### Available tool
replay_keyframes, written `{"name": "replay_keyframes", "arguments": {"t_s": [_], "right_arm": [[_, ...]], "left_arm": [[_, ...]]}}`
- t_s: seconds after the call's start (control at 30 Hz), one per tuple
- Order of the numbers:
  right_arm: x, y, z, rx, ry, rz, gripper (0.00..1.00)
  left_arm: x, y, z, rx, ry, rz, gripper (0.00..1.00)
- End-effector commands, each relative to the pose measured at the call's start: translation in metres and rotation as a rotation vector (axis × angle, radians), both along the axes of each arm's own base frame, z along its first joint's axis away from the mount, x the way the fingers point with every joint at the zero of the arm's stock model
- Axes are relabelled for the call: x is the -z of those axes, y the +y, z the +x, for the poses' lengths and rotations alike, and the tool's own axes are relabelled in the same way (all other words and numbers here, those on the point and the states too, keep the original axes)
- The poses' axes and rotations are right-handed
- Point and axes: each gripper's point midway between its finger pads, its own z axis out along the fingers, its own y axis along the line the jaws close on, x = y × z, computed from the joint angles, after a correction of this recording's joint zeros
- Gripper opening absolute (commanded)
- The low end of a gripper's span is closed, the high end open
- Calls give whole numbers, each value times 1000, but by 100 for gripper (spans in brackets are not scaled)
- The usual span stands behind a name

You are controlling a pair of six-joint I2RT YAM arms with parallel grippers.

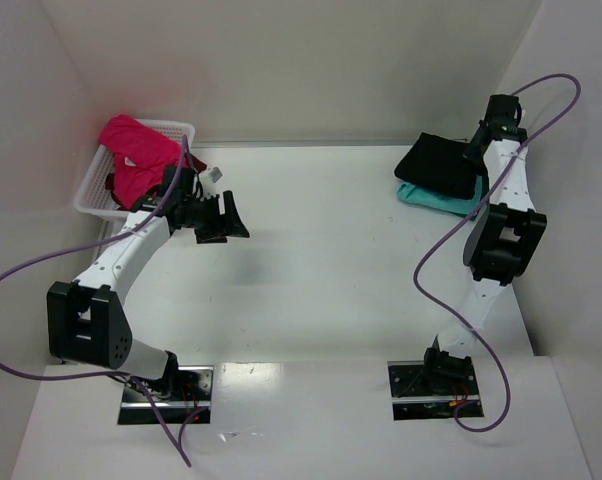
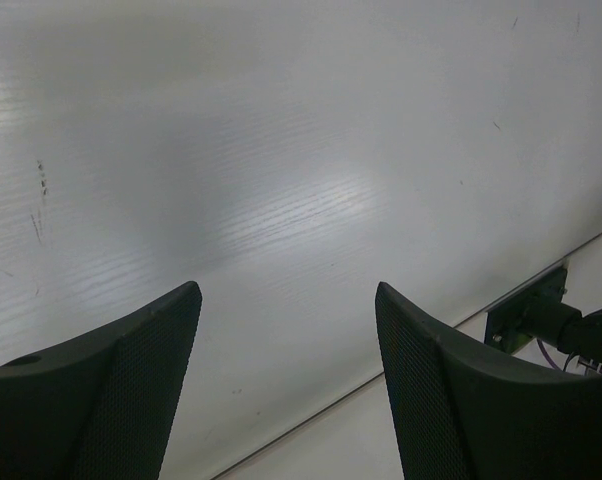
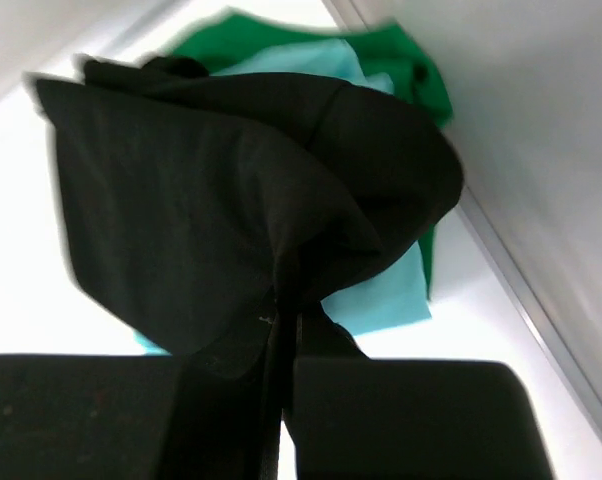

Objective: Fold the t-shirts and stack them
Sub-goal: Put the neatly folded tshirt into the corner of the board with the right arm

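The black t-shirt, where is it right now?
The black t-shirt sits far right on the table in the top view, atop the teal t-shirt, pinched by the right end effector.

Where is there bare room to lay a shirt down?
The table is bare in the middle, between the open left gripper and the black t-shirt pinched by the right gripper. Crowded: the basket far left, the shirt pile far right.

- Our left arm (image 1: 131, 245) bends up from its base toward the far left. The left tool (image 1: 224, 216) points right, its jaws wide apart and holding nothing.
- Our right arm (image 1: 501, 230) stretches to the far right. The right tool (image 3: 286, 350) is pinched shut on the black t-shirt (image 3: 181, 200).
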Motion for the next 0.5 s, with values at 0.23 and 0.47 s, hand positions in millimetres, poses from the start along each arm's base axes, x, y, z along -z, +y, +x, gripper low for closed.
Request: {"name": "replay_keyframes", "arguments": {"t_s": [0.23,0.47], "right_arm": [[-44,-34,-5,96,-97,-119,0],[-34,-44,-1,124,-66,-147,5]], "left_arm": [[-6,-2,5,27,-41,-12,78],[-1,0,4,22,-31,-3,78]]}}
